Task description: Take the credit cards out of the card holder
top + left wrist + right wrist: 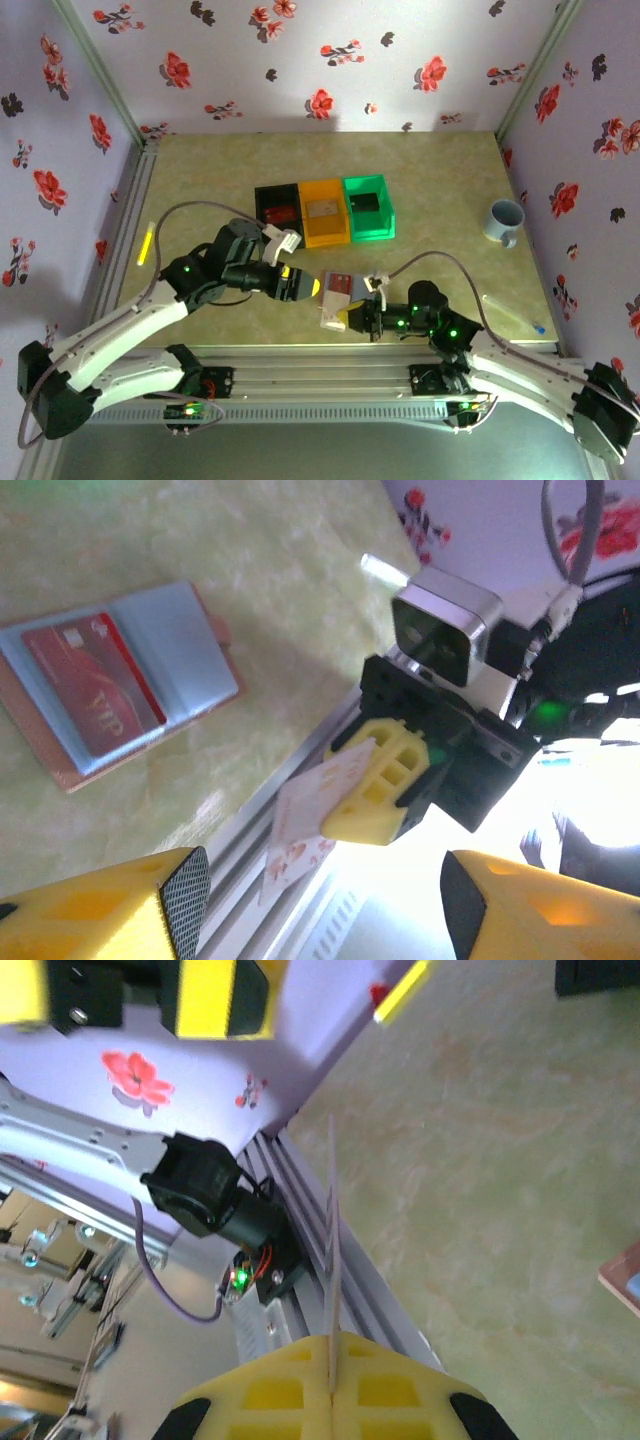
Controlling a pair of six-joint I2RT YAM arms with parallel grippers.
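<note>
The card holder (pixel 150 670) lies open on the table, pale grey-blue inside with a brown rim, and a red credit card (pixel 95 685) sits in its left pocket. In the top view the card holder (pixel 339 284) is just right of my left gripper (pixel 308 286). My left gripper (pixel 320 910) stands open with nothing between its fingers. My right gripper (pixel 375 790) is shut on a pale pink-and-white credit card (pixel 300 830), held off the table over the card holder's near edge. The right wrist view shows that credit card (pixel 332 1250) edge-on, clamped in my right gripper (pixel 332 1360).
Black (pixel 277 205), orange (pixel 323 212) and green (pixel 368 207) bins stand in a row behind the card holder. A blue mug (pixel 505 221) is at the right, a yellow stick (pixel 146 243) at the left edge, a pen (pixel 510 308) at the right. The aluminium rail (pixel 320 360) runs along the near edge.
</note>
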